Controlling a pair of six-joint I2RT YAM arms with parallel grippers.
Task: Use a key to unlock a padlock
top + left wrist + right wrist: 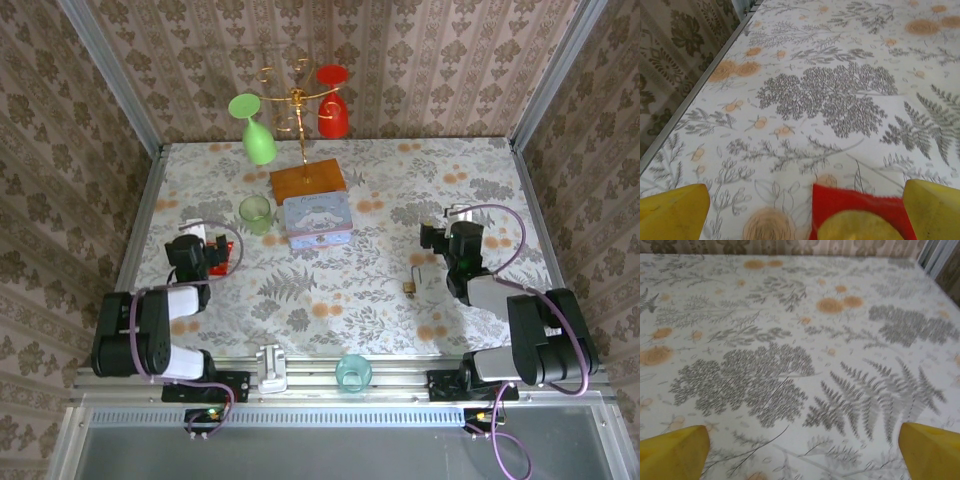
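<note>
My left pincer [805, 207] hangs wide open over a red packet [840, 202] at the 9 o'clock side of the counter [330, 300]. The padlock [411, 285] lies on the floral cloth right of centre, near 7 o'clock from my right pincer [802, 450], which is spread wide above the cloth.

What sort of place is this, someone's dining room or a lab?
Probably a staged robot test booth, not a home: wallpapered panels box in a floral tablecloth, the left arm and right arm are bolted to a metal rail at its edge, and a padlock lies out.
</note>
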